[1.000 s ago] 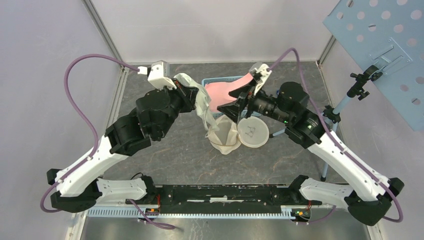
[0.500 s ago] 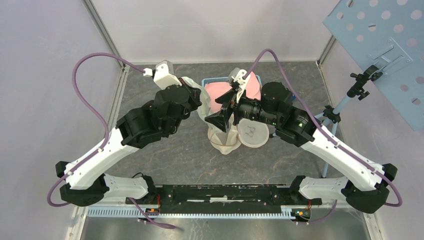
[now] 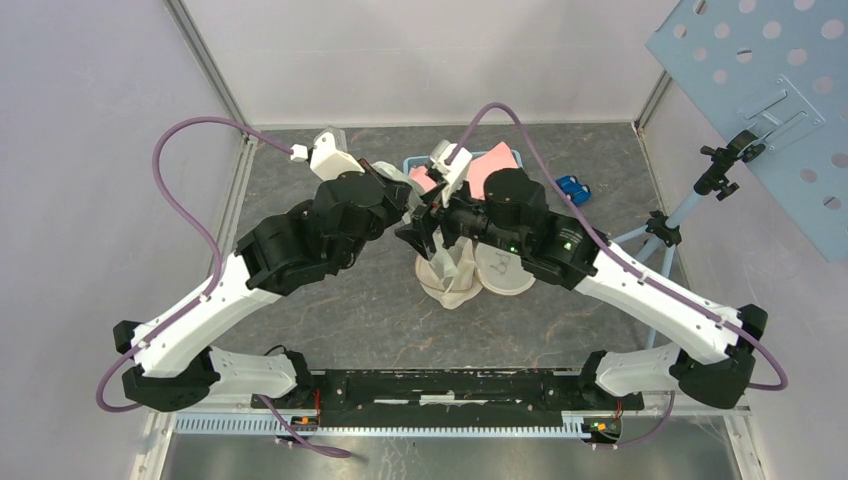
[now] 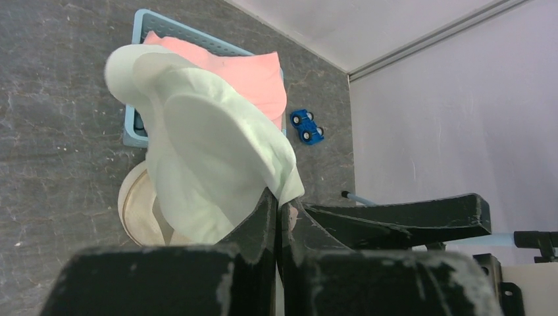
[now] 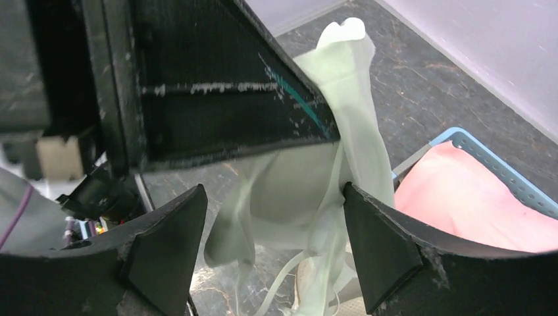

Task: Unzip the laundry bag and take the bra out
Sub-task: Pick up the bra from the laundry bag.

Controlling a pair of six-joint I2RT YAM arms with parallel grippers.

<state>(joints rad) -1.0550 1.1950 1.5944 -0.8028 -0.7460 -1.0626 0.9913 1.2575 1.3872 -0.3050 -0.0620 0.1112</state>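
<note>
Cream laundry bag slumped on tabletop. Above it, L gripper clamped tight on pale mint bra — soft rounded cup, thin straps dangling. R gripper spread wide, fingers either side of hanging fabric. Behind — blue basket w/ pink cloth.

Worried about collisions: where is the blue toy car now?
In the top view, the blue toy car sits on the table toward its back right, just right of the blue basket.
</note>
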